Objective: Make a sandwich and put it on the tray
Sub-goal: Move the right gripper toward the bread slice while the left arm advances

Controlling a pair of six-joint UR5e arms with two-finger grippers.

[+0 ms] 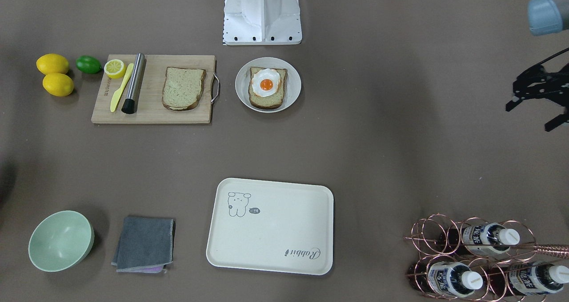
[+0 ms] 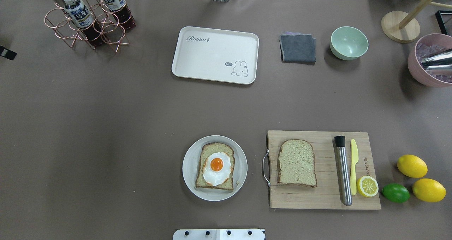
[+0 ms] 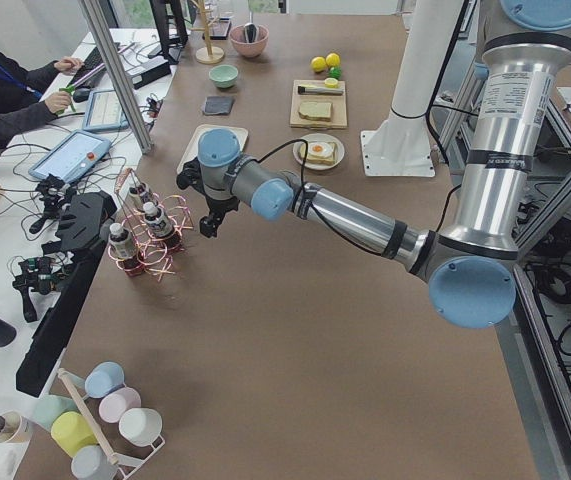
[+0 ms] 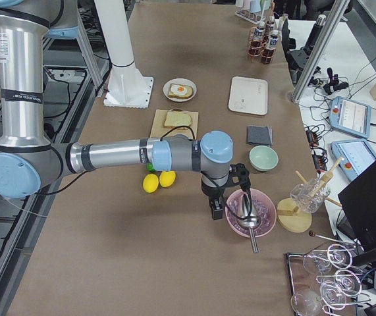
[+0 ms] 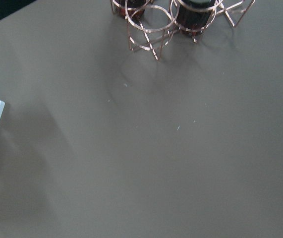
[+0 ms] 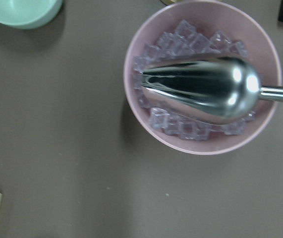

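One bread slice (image 2: 201, 178) topped with a fried egg (image 2: 216, 167) lies on the round white plate (image 2: 189, 169). The second slice (image 2: 296, 162) lies on the wooden cutting board (image 2: 317, 194). The cream tray (image 2: 212, 52) with the "Rabbit" script is empty on the far side of the table. My left gripper (image 1: 529, 117) hangs open and empty off to the side, near the bottle rack (image 1: 480, 257). My right gripper (image 4: 224, 197) shows only in the right side view, beside the pink bowl (image 4: 250, 214). It is open.
A metal muddler (image 2: 343, 173), yellow knife (image 2: 354, 165) and half lemon (image 2: 367, 186) lie on the board. Two lemons (image 2: 412, 165) and a lime (image 2: 395, 193) sit beside it. A grey cloth (image 2: 297, 48), green bowl (image 2: 349, 42) and ice-filled pink bowl (image 6: 200, 151) with a metal scoop (image 6: 200, 89) are at the far right.
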